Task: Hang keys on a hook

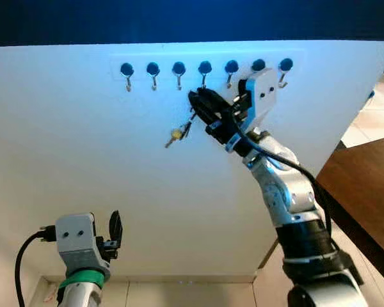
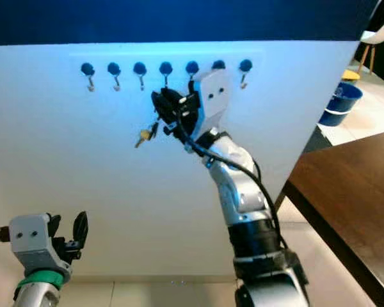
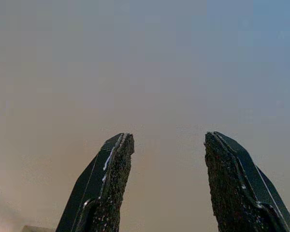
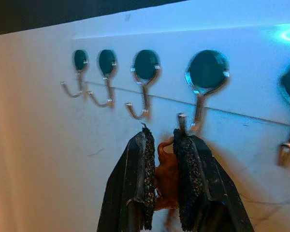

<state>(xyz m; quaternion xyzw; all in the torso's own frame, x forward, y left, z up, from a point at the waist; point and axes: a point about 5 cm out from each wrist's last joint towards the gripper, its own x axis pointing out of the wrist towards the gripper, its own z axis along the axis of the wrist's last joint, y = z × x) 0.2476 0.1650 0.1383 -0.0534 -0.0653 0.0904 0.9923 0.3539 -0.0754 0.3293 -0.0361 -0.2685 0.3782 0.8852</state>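
White wall (image 1: 83, 160), row of hooks (image 1: 205, 70)

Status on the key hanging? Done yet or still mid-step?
Mid-step. Done: the right gripper has a bunch of keys with a yellow tag pinched and raised to the row of silver hooks with dark round caps on the white wall. In hand: fingertips sit just below the fourth hook from the left. Left: loop over the hook, release. The left gripper is idle, open.

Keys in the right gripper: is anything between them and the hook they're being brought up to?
Nothing visible blocks the way. The right gripper holds the keys just below the fourth hook from the left, with bare white wall around it. The neighbouring hooks hang empty. The left gripper is open, low and idle.
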